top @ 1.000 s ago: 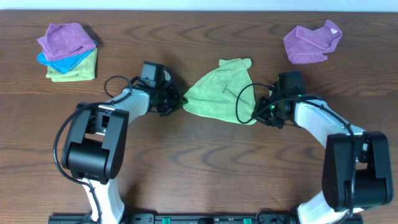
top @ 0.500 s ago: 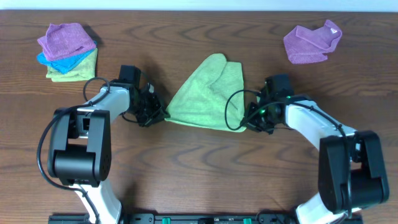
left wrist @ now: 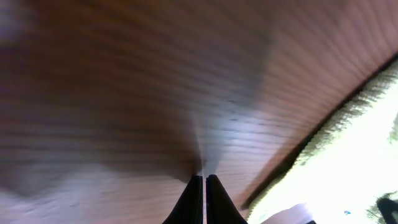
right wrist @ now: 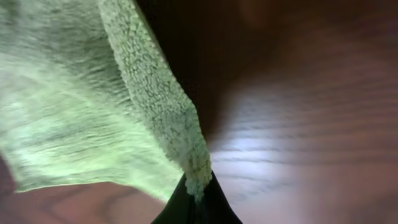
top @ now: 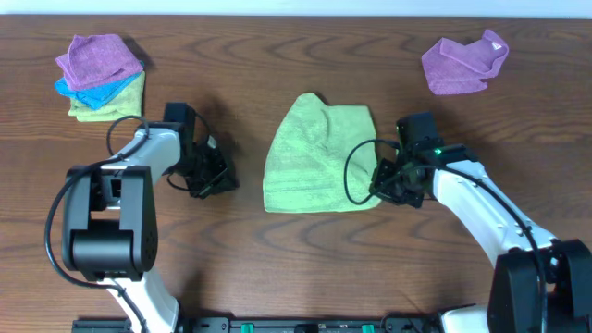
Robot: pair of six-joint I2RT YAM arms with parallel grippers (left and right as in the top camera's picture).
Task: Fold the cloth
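The green cloth (top: 319, 157) lies near the middle of the table, its lower edge roughly straight. My right gripper (top: 381, 188) is shut on the cloth's lower right corner; in the right wrist view the green cloth (right wrist: 93, 99) hangs from the jaws (right wrist: 198, 190). My left gripper (top: 222, 180) is shut and empty, well left of the cloth's lower left corner. In the left wrist view the shut jaws (left wrist: 203, 186) hover over bare wood, with the cloth's edge (left wrist: 367, 124) at the right.
A stack of folded purple, blue and yellow-green cloths (top: 102, 76) sits at the far left. A crumpled purple cloth (top: 462, 63) lies at the far right.
Both arms pulled the cloth toward the front, spreading it flatter. The left gripper let go of its corner and moved away to the left. The right gripper still holds its corner.
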